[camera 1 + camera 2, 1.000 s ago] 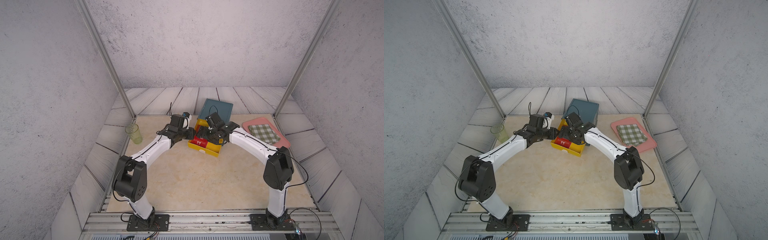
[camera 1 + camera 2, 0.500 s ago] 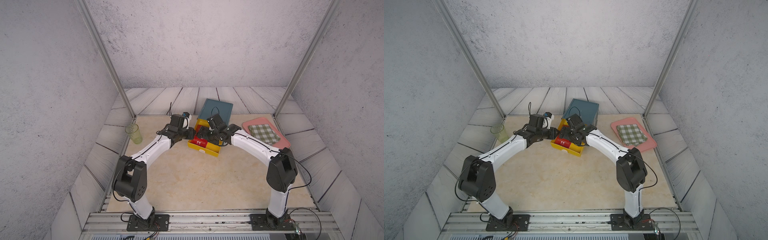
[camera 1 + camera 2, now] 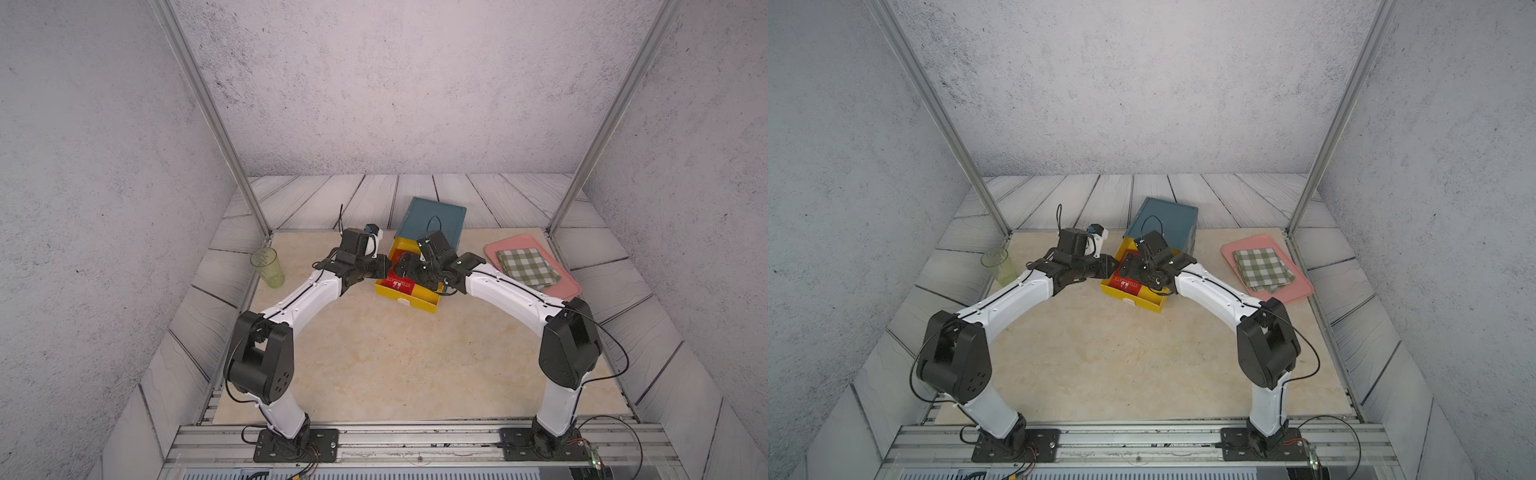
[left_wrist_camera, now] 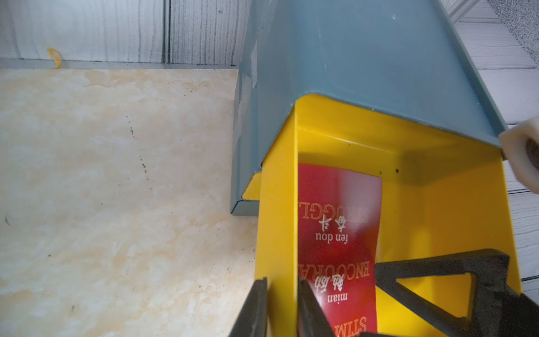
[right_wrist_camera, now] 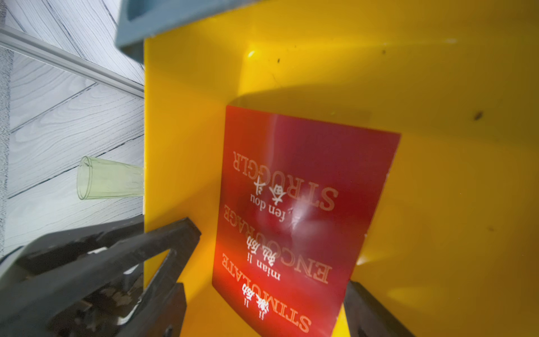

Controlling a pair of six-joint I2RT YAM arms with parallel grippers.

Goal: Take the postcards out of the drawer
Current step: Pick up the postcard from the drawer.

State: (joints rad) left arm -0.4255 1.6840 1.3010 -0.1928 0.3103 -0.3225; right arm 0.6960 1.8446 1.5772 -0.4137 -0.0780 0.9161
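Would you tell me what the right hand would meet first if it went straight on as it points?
Probably the red postcards lying in the yellow drawer; the open right hand points down at them.

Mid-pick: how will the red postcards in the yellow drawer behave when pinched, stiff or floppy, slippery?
Likely floppy: the postcards look thin, and one end seems lifted off the drawer floor. Probably slippery: glare suggests a glossy face.
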